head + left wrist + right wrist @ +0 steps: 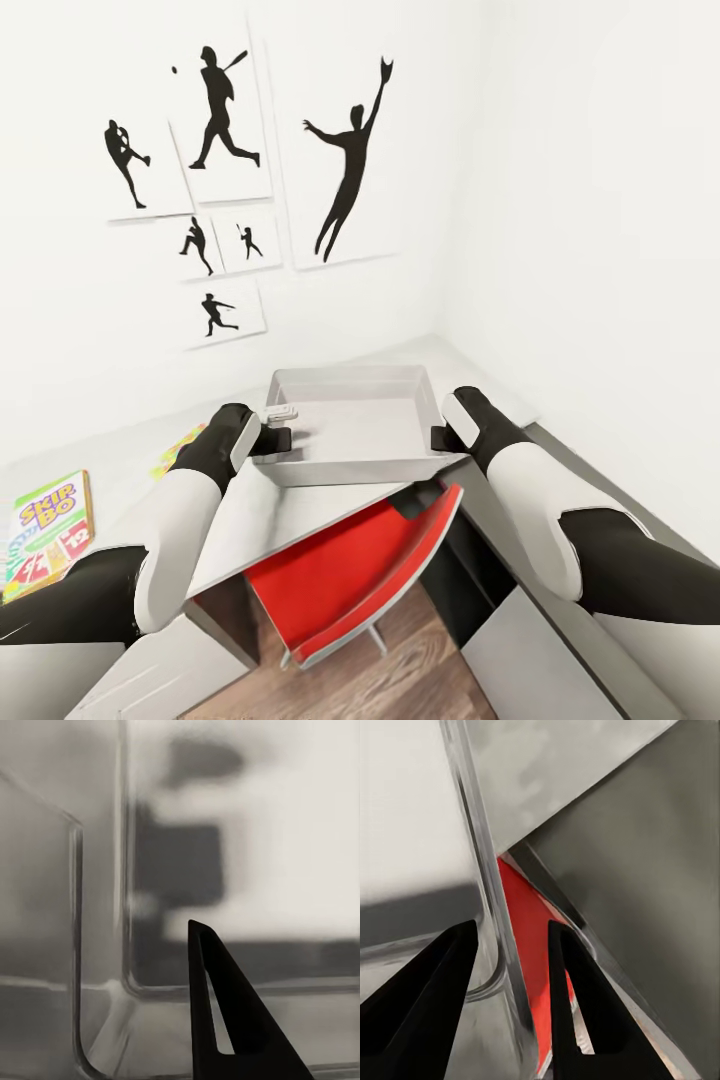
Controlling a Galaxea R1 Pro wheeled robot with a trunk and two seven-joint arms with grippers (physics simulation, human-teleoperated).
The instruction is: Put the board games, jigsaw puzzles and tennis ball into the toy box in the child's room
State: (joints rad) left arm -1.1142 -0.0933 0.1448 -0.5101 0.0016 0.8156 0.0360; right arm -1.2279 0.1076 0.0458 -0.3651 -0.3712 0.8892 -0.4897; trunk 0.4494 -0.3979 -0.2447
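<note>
My right gripper fingers straddle the toy box rim, seemingly pinching it. Left gripper sits at the opposite wall; grip state unclear. Box looks stiff, light, prob. slippery, empty inside, overhanging the table corner. SKIP BO game lies well apart.

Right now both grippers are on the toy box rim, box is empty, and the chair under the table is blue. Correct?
One thing is off: the chair under the table is red, not blue, as the head view shows. The rest holds: left gripper and right gripper sit at the toy box rim, and the box is empty.
</note>
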